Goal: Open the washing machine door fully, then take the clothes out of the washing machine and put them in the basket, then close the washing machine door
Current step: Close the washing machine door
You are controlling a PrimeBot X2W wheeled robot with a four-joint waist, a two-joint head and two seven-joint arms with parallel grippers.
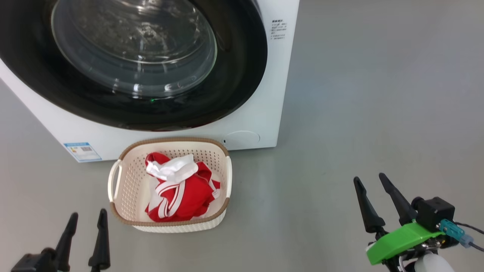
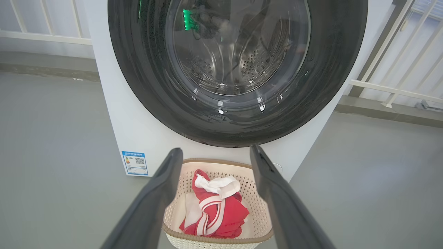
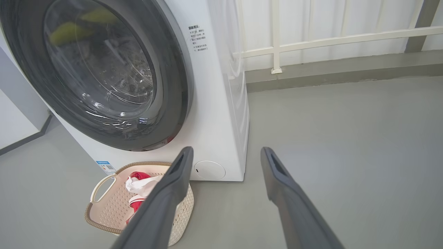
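- Dark fingers of the left gripper (image 1: 88, 213) rise at the lower left of the head view. They are spread apart with nothing between them and stand over the grey floor (image 1: 359, 94), near the basket's front left corner but clear of it.
- At the lower right, the right gripper (image 1: 369, 177) likewise has its fingers parted and empty, well to the right of the basket. A bright green part (image 1: 401, 238) sits on its wrist behind the fingers.
- The cream perforated basket (image 1: 128, 177) with its brown rim stands on the floor just in front of the washing machine (image 1: 268, 94). It sits under the lowest arc of the door, between the small blue label (image 1: 82, 151) and the round cap (image 1: 242, 139).
- The clothes (image 1: 185, 196) lie heaped inside the basket: red fabric with white bands, and a white piece (image 1: 172, 169) on top toward the machine side.
- The washing machine door (image 1: 234, 75) is shut, its glossy black rim flat against the white front. The perforated steel drum (image 2: 252, 65) shows through the glass.
- A white railing (image 3: 311, 39) runs behind the machine in the right wrist view.
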